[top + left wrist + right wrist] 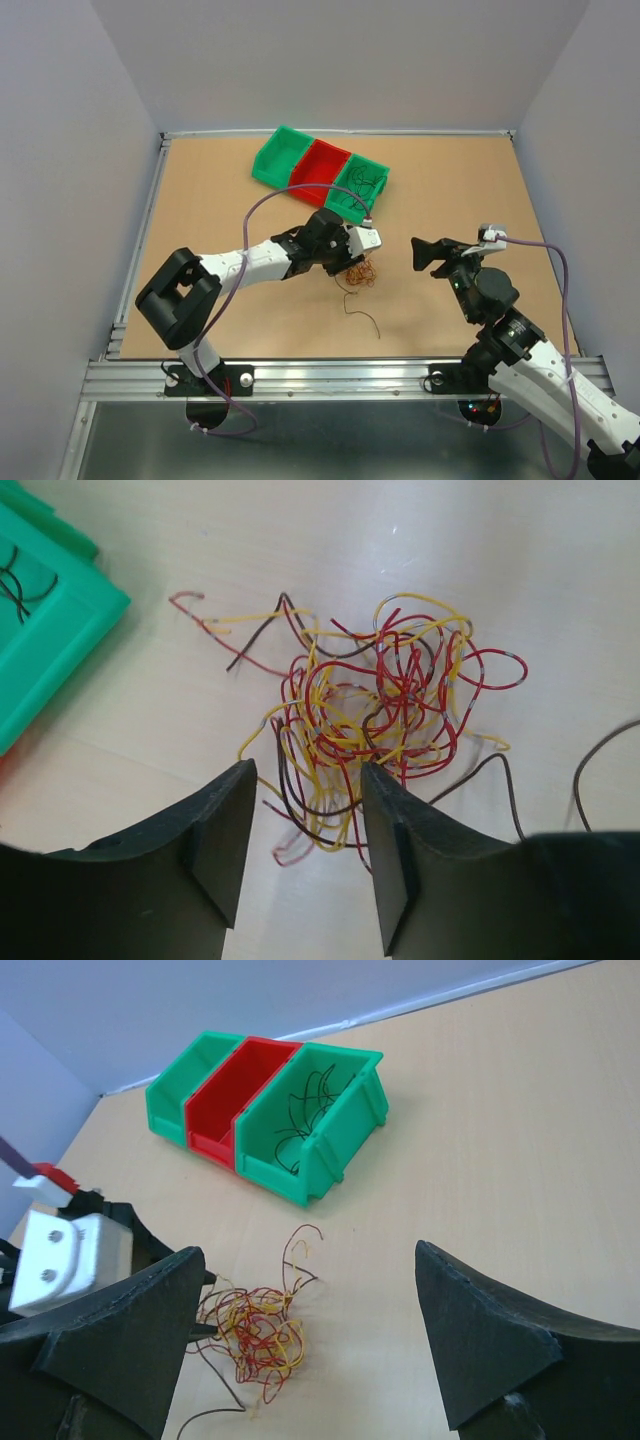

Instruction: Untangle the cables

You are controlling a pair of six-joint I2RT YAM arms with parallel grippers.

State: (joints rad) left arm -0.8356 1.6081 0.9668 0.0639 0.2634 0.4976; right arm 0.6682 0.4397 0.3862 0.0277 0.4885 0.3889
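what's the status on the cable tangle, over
Left gripper open, jaws astride near edge of the cables. Right gripper open, empty, standing off. Mostly one knotted pile on the table. Bins behind, not in the way.

- The tan counter [220,300] carries a slanted row of three bins [318,172], green, red, green, toward its far edge.
- Red, yellow and black cables [358,272] lie tangled just nearer than the bins' right end.
- One loose black strand [362,310] lies nearer still, farther from the bins.
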